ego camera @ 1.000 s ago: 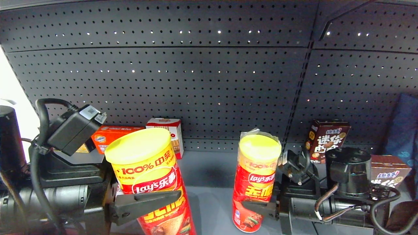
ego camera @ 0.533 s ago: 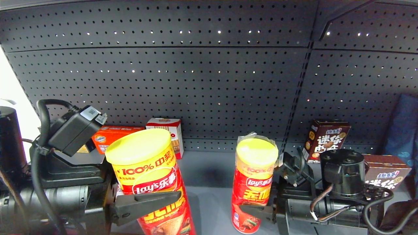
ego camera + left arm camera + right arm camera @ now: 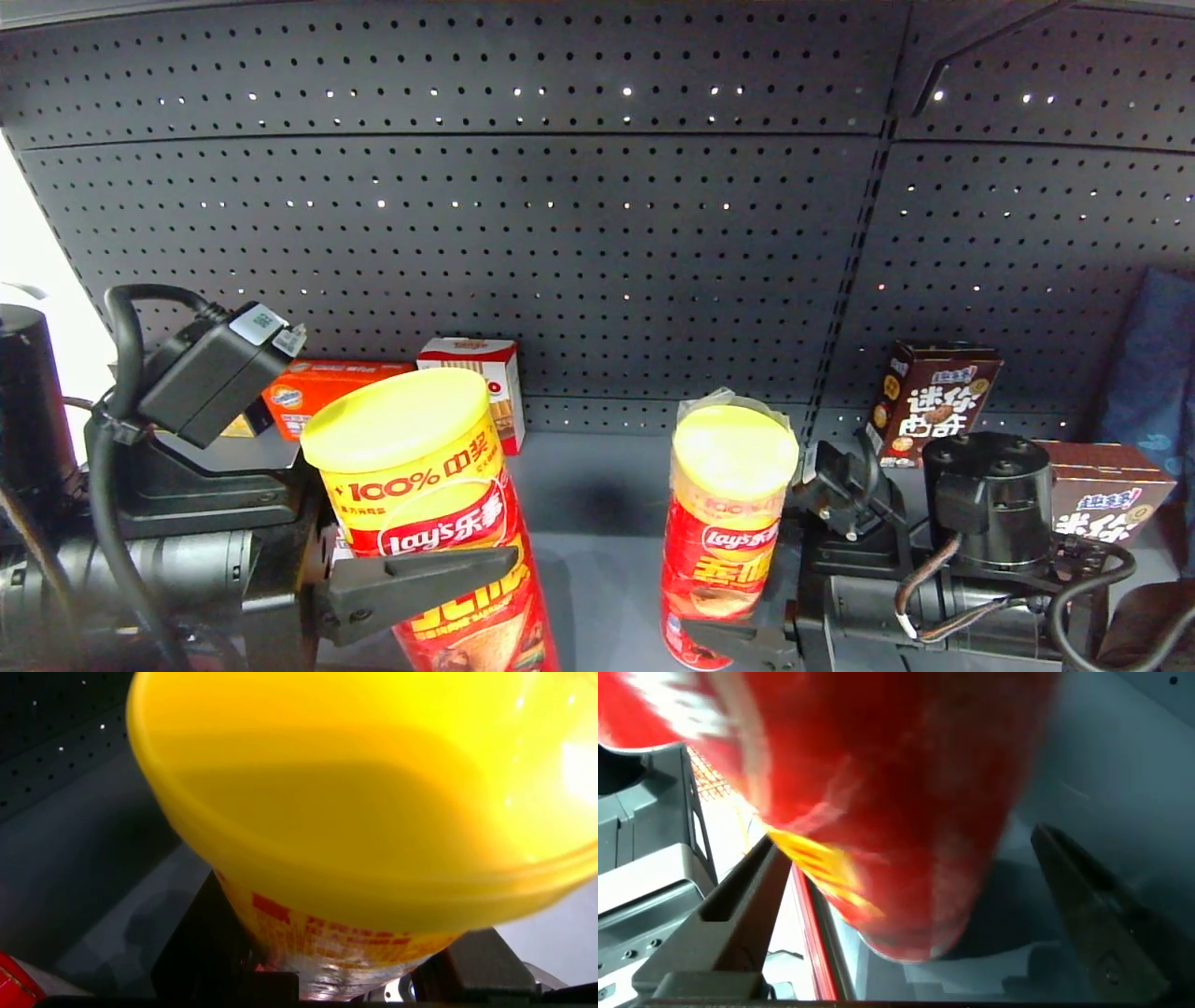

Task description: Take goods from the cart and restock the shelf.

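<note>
Clamped in left gripper (image 3: 448, 569) at near left: tall red chip canister with yellow lid (image 3: 420, 495), upright, base cut off. Flanked by jaws of right gripper (image 3: 906, 859), near right over grey shelf board (image 3: 597, 579): second matching canister (image 3: 728, 523), slightly tilted. Not gripped, blurred.

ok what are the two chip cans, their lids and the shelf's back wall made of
Left chip can and right chip can: likely cardboard tubes, glossy printed wrap with sheen on the red.
Left lid and right lid: smooth yellow plastic, seemingly translucent, glowing in the left wrist view.
Back wall: dark matte sheet metal, probably, punched with regular holes.
</note>
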